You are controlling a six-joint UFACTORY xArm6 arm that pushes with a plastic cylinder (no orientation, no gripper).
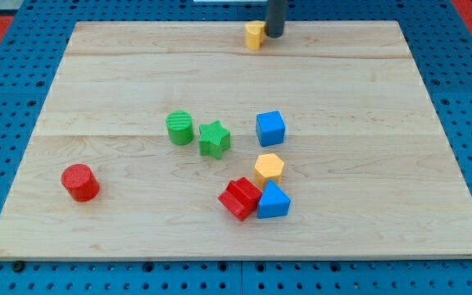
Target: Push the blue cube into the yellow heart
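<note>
The blue cube (270,129) sits near the board's middle, a little right of centre. The yellow heart (255,34) lies at the top edge of the board, far above the cube. My tip (274,35) stands just right of the yellow heart, touching or almost touching it, and far from the blue cube.
A green star (214,138) and a green cylinder (179,128) lie left of the blue cube. Below it are a yellow hexagon (269,167), a second blue block (274,201) and a red block (240,197), clustered together. A red cylinder (79,182) stands at the lower left. The wooden board (367,164) rests on a blue pegboard.
</note>
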